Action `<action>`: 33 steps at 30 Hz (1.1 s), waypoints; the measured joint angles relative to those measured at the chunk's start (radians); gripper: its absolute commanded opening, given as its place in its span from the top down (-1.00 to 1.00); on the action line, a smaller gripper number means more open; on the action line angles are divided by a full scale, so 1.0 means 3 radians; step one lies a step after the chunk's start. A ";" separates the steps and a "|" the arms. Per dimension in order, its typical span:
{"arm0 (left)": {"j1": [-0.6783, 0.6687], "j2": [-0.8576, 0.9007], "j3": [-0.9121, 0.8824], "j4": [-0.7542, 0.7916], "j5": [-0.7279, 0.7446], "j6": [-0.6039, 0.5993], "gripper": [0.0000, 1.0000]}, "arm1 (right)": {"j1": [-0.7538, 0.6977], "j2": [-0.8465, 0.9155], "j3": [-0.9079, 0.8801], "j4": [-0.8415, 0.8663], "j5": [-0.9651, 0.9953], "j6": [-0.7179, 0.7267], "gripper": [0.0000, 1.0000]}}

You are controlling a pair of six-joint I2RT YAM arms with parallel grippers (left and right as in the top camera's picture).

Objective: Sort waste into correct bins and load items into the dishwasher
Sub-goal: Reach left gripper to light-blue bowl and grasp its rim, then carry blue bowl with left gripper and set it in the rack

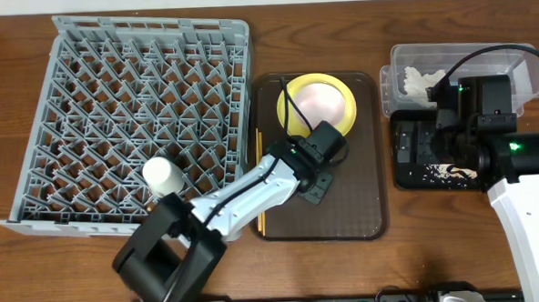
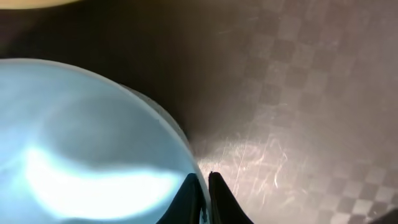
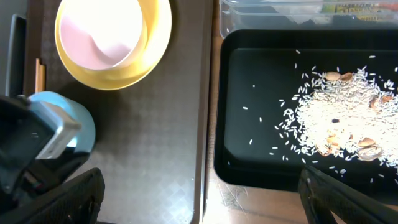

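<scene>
On tray (image 3: 155,155) sit two bowls (image 3: 102,34) (blue bowl (image 3: 84,127) held)

Rice crumbs (image 3: 339,118) strewn in black tray (image 3: 261,74)

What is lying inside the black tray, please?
Pale rice-like crumbs with a few brownish bits lie scattered in the black tray, mostly at one end. From overhead, the right arm covers much of it.

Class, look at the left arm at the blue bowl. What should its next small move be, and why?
Probably a short lift straight up. The left gripper looks pinched on the rim of the blue bowl, which sits on the brown tray. The rack lies beside that tray, so the bowl likely needs to rise clear of the tray's lip before it can move sideways.
</scene>
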 measured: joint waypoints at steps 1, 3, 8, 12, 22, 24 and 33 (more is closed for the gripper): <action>0.0001 -0.0048 0.0001 -0.0031 0.0001 0.0000 0.88 | 0.0000 0.0000 0.0000 0.0001 0.0004 0.0000 -0.95; 0.0003 -0.0195 0.0013 -0.0117 0.0006 -0.0001 0.88 | 0.0000 0.0000 0.0000 0.0000 0.0020 0.0000 -0.95; 0.0079 -0.0750 0.0074 -0.0160 0.0027 -0.0001 0.88 | 0.0000 0.0000 0.0000 -0.0019 0.0064 0.0000 -0.95; 0.0425 -0.1225 0.0148 -0.0184 0.0083 0.0017 0.88 | 0.0000 0.0000 0.0000 -0.0023 0.0076 0.0000 -0.96; 0.2037 -0.1424 0.0163 -0.0187 0.1385 0.0326 0.88 | 0.0000 0.0000 0.0000 -0.0023 0.0079 0.0000 -0.96; 0.2406 -0.1373 0.0163 -0.0184 0.1820 0.0409 0.88 | 0.0000 0.0000 0.0000 -0.0024 0.0080 0.0000 -0.96; 0.3494 -0.0704 0.0163 0.0072 0.3538 0.0525 0.88 | 0.0000 0.0000 0.0000 -0.0024 0.0086 0.0000 -0.95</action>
